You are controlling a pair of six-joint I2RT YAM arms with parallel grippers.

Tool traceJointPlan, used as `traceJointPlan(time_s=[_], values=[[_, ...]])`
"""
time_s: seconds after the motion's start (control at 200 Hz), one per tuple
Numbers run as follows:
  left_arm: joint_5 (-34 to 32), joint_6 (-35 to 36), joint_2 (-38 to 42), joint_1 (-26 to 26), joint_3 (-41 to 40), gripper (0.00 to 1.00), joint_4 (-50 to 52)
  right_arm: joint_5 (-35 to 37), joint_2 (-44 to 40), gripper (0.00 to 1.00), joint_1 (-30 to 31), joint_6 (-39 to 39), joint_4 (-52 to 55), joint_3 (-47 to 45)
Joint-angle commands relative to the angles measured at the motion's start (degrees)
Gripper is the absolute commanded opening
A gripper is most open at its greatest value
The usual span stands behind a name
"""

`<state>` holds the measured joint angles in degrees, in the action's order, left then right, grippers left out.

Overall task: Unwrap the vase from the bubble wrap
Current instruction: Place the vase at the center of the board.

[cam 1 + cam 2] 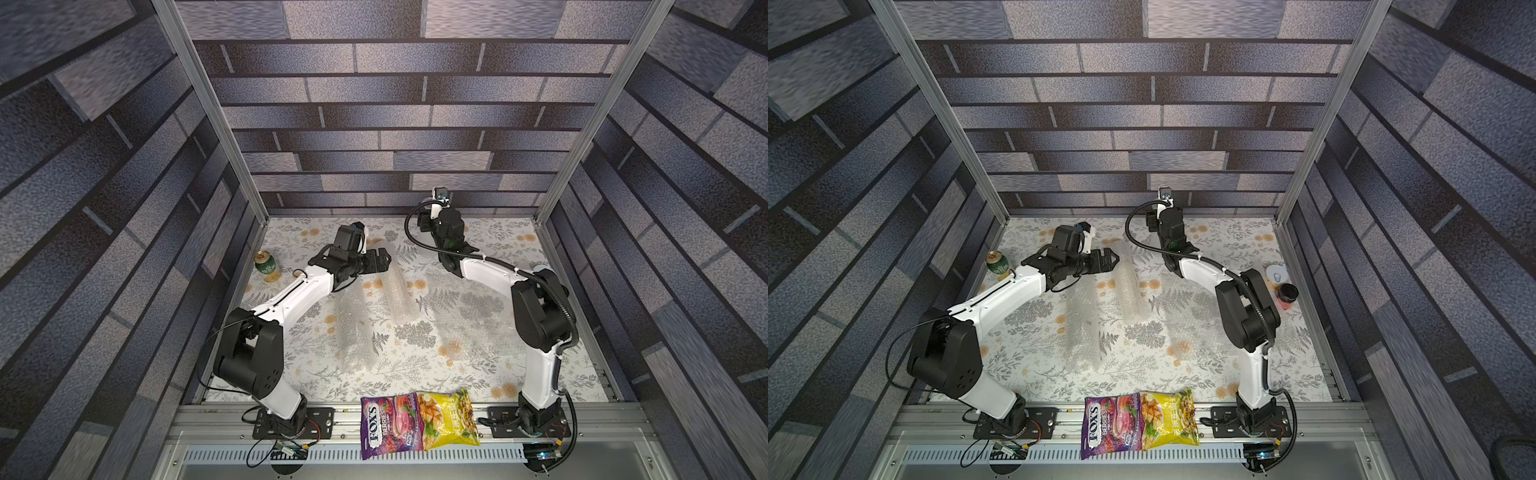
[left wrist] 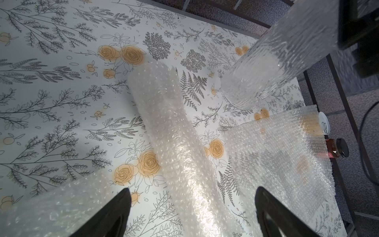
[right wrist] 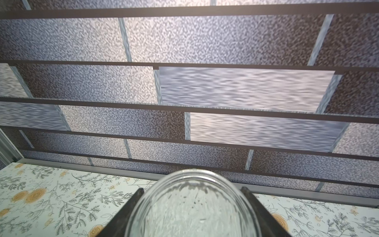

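Gripping a clear ribbed glass vase (image 3: 192, 207) between its two jaws, the right gripper (image 3: 192, 190) sits near the back edge of the floral table (image 1: 515, 253). The jaws stand partly apart, pressed against the sides of the glass. The vase is bare, with no wrap on it. The left wrist view shows its lower end close over the table, though whether it touches cannot be told.

A flat sheet of bubble wrap (image 1: 469, 328) lies spread open on the table beside the right arm, apart from the vase. Two rolled bundles of bubble wrap lie near the middle: the far roll (image 1: 399, 291) and the near roll (image 1: 353, 328), side by side with a gap between them. What is inside them cannot be told.

The left gripper (image 2: 192, 188) hangs over the far roll with its jaws wide apart and nothing between them.

A green can (image 1: 266, 264) stands by the left wall. A purple snack bag (image 1: 390, 424) and a yellow snack bag (image 1: 449, 415) lie at the front edge. A dark-lidded jar (image 1: 1287, 295) sits by the right wall.
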<state>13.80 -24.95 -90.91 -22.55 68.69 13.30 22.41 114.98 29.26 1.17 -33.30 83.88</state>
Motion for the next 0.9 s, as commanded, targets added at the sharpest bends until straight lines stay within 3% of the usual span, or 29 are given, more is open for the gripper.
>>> traceJointPlan(time_s=[0.0, 0.401, 0.892], values=[[1.3, 1.9, -0.4, 0.4, 2.0, 0.95, 1.5, -0.4, 0.6, 0.32, 0.3, 1.6, -5.3, 5.1], [1.1, 2.2, 0.2, 1.1, 1.4, 0.95, 2.1, -0.5, 9.4, 0.32, 0.2, 2.2, -7.3, 10.1], [1.1, 2.5, 0.3, 1.3, 1.9, 0.95, 3.2, 1.9, 10.8, 0.31, 0.2, 1.1, -10.8, 7.1]])
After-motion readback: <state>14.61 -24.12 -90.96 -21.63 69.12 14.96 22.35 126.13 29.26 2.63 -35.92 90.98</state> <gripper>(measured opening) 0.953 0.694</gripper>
